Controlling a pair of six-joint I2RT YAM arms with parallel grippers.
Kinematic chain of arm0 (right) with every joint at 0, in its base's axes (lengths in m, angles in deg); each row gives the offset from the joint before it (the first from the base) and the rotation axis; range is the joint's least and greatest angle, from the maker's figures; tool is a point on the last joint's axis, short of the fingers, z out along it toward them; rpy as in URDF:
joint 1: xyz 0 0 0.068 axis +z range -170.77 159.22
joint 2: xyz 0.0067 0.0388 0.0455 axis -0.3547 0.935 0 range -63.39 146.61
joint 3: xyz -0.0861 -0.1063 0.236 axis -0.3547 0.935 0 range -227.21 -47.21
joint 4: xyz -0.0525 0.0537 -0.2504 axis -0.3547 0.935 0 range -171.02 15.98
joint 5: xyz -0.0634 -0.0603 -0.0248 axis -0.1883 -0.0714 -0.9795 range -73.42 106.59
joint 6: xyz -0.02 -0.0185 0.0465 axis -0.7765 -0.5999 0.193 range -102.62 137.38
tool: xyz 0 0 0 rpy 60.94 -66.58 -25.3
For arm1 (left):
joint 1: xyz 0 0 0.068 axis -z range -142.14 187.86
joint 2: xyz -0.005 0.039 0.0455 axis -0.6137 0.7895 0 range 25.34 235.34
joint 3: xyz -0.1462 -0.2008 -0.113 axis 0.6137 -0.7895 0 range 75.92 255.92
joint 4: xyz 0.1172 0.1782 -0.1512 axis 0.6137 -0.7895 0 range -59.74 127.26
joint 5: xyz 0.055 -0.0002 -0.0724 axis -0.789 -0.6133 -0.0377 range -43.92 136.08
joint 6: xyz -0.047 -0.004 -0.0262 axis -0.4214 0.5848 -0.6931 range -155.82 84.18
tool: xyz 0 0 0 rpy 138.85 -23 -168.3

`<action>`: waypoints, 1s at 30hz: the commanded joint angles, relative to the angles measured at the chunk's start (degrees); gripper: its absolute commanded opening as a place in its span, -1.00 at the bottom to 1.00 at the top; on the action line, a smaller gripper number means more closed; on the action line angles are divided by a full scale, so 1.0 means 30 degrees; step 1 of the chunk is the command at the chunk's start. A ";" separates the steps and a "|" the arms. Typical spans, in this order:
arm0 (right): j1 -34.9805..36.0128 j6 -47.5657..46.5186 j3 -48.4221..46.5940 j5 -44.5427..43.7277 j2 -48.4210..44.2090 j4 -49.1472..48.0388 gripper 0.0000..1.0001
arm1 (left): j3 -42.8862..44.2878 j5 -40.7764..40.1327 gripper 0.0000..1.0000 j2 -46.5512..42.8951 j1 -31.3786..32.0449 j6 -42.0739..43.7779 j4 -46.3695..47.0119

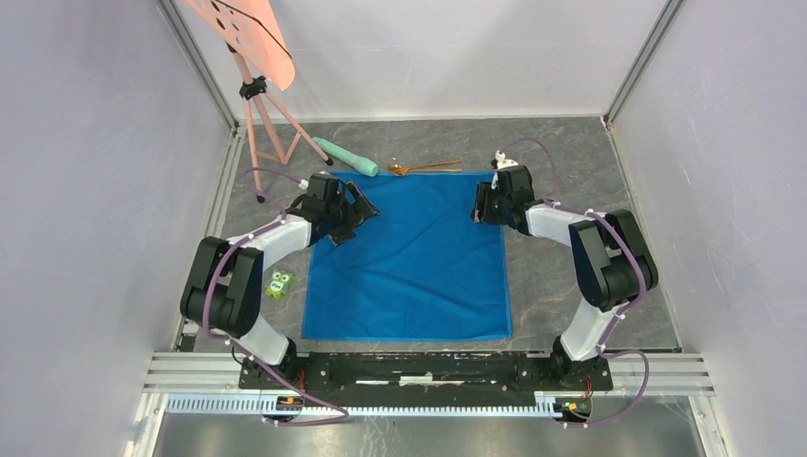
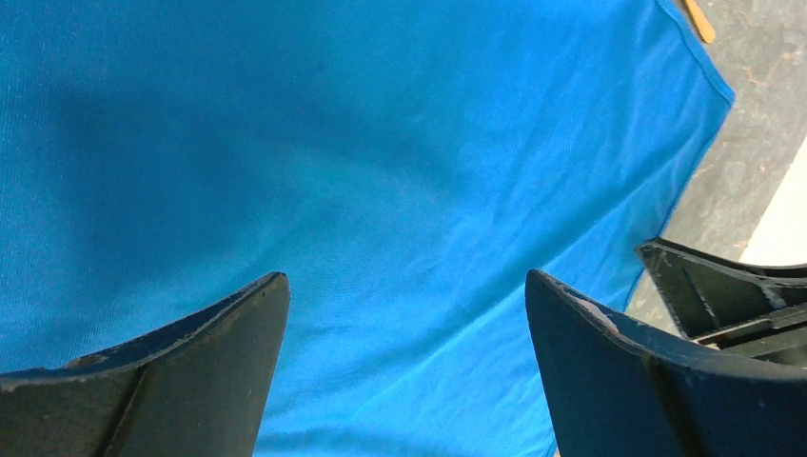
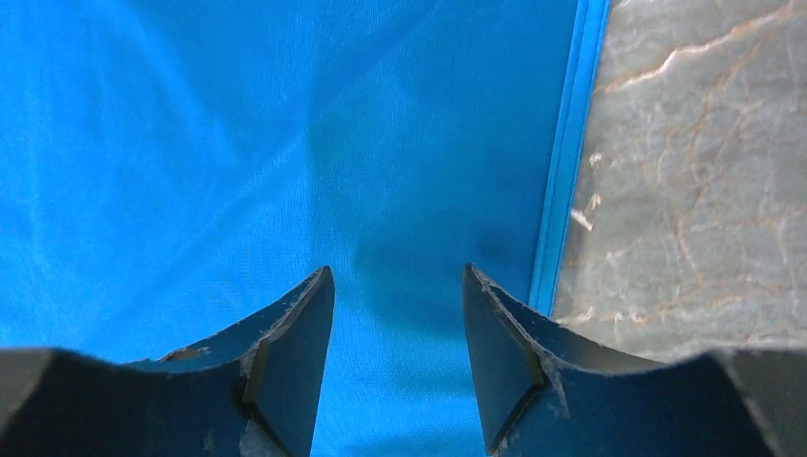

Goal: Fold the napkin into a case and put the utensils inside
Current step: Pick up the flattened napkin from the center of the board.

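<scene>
Fingers (image 2: 209, 362) of the left gripper (image 2: 407, 286) are held wide apart over the left side of the napkin (image 1: 409, 271), near its far corner, and only flat cloth is seen below them. Those of the right gripper (image 3: 398, 276) are seen partly apart, with a narrower gap, just inside the right hem near the far right corner, and no cloth is seen pinched between them. The napkin is spread flat and unfolded on the table (image 1: 571, 286), so the first fold is probably the step in hand. For a clean fold, both far corners should be pinched close to the hem, only the single layer should be taken, and both sides should be lifted together so that the edges are matched. The utensils (image 1: 425, 168) are lying just beyond the far edge, with a mint-green cylinder (image 1: 347, 158) to their left, and these should not be dragged. Open room is found to the right of the cloth, while a small green toy (image 1: 278, 284) and a pink stand (image 1: 269, 129) are placed on the left.
</scene>
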 commanded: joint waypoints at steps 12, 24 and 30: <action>-0.0612 -0.3582 -0.5649 -0.1097 0.3742 0.3057 0.19 | 0.2113 -0.0563 1.00 0.3255 -0.0072 -0.0944 0.0868; 0.1614 -0.1838 0.0824 -0.3349 -0.7579 0.8586 0.97 | -0.0961 0.3460 1.00 -0.2935 0.0495 0.0965 0.0457; 0.1501 0.4815 0.5777 -0.2962 -1.4902 1.0789 0.96 | -0.3799 0.3819 1.00 -0.7216 0.0552 0.1513 -0.0396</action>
